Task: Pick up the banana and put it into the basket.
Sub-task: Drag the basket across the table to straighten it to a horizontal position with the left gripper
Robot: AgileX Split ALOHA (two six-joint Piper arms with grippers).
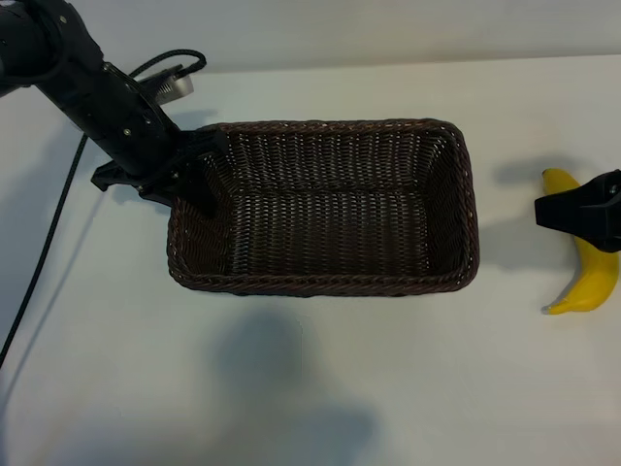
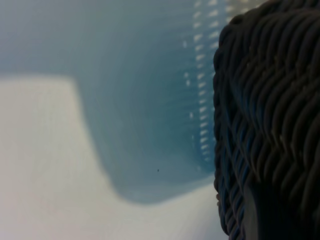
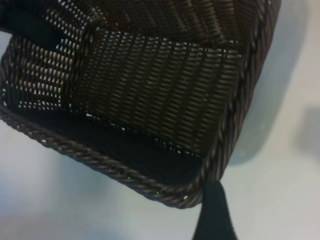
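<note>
nothing's in your basket (image 1: 470,194) yet; banana (image 1: 589,277) on the table under your wide-spread right gripper (image 1: 572,212), left gripper (image 1: 199,175) narrow at the rim.

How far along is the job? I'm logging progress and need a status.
Nothing is done: the banana lies on the table, right of the empty basket. In hand: the left gripper is at the basket's left rim, and the right gripper is above the banana, jaws open, not gripping. Left: grasp, carry and drop the banana in the basket.
</note>
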